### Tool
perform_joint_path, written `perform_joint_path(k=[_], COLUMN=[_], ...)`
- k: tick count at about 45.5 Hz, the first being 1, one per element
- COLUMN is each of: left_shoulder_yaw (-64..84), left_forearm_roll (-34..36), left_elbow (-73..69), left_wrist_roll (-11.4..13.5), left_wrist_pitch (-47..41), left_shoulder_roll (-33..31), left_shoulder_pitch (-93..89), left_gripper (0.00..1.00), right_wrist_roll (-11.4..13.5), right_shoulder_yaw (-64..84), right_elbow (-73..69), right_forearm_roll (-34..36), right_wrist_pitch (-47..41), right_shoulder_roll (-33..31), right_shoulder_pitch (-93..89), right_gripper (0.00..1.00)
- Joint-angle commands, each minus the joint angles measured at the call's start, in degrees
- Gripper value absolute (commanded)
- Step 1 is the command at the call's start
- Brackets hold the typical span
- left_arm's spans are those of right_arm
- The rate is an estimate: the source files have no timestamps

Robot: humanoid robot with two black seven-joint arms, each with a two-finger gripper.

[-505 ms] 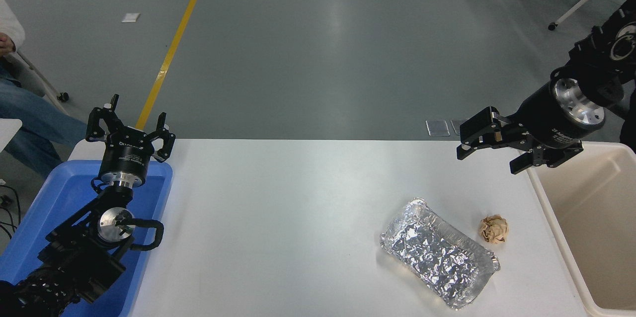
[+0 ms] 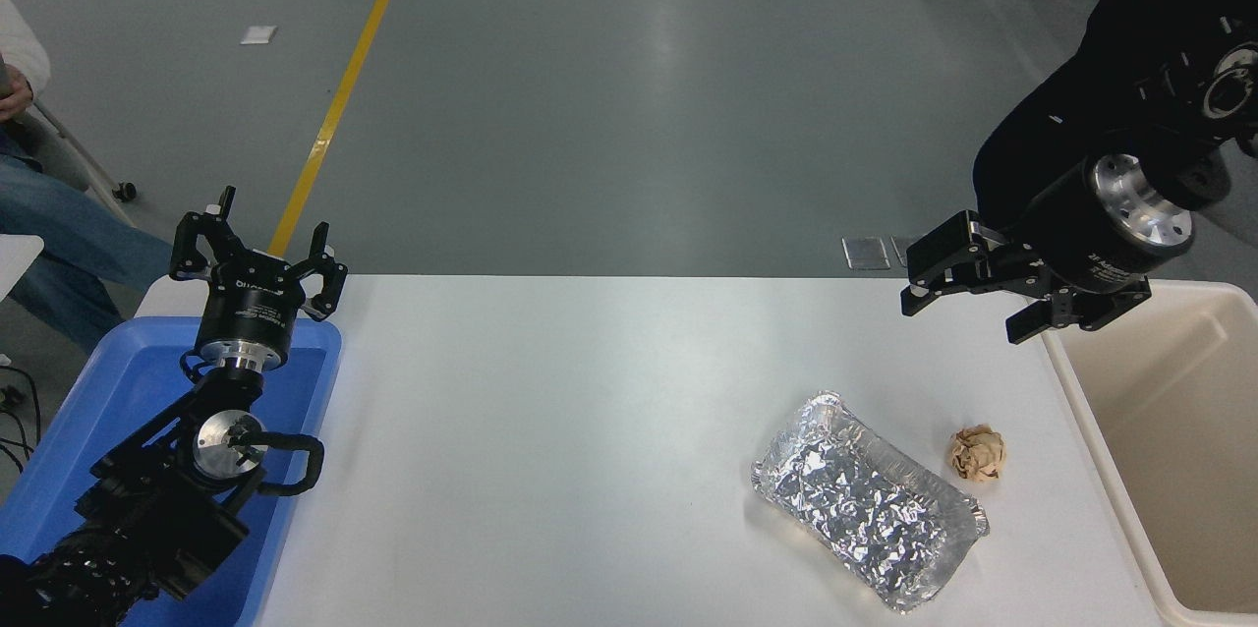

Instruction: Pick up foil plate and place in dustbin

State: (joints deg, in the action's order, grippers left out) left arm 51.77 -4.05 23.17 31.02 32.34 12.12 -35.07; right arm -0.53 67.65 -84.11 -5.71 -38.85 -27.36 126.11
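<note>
The foil plate (image 2: 869, 501), a crinkled silver tray, lies flat on the white table (image 2: 550, 430) at the front right, long side slanted. The cream dustbin (image 2: 1101, 470) stands at the table's right edge, its inside bare as far as it shows. My right gripper (image 2: 968, 313) hangs open above the table's far right part, near the bin's far corner and well behind the plate, holding nothing. At the lower left my left gripper (image 2: 257, 249) is parked, open, over the blue tub.
A crumpled brown paper ball (image 2: 977, 454) sits between the foil plate and the dustbin. A blue tub (image 2: 88, 430) stands at the table's left end under the left arm. A person in jeans (image 2: 59, 244) sits at the far left.
A person in black has come into view behind the right arm at the top right; the gripper itself has barely shifted. Plate, paper ball and left arm are unmoved.
</note>
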Motion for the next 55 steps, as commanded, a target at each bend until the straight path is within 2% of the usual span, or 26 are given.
perform_joint_path(k=[1,15,47,55], left_shoulder_yaw=[0.0,0.0,0.0,0.0], left_forearm_roll=[0.01,0.01,0.01,0.01], left_elbow=[0.03,0.03,-0.05,0.03], left_wrist_roll=[0.0,0.0,0.0,0.0], left_wrist_pitch=[0.01,0.01,0.09,0.01], left_shoulder_roll=[0.01,0.01,0.01,0.01], left_shoulder_pitch=[0.0,0.0,0.0,0.0], left_gripper=[0.99,0.99,0.99,0.99], right_wrist_roll=[0.0,0.0,-0.08,-0.17], right_shoulder_yaw=[-0.59,-0.76,1.08,2.93], right_elbow=[0.09,0.88,0.97,0.7], right_forearm_roll=[0.35,0.79,2.64,8.43], right_wrist_pitch=[0.09,0.0,-0.62,-0.88], right_shoulder_roll=[1.87,5.56,2.57,2.48], right_shoulder_pitch=[-0.34,-0.61,-1.13,-4.38], right_gripper=[1.0,1.0,1.0,1.0])
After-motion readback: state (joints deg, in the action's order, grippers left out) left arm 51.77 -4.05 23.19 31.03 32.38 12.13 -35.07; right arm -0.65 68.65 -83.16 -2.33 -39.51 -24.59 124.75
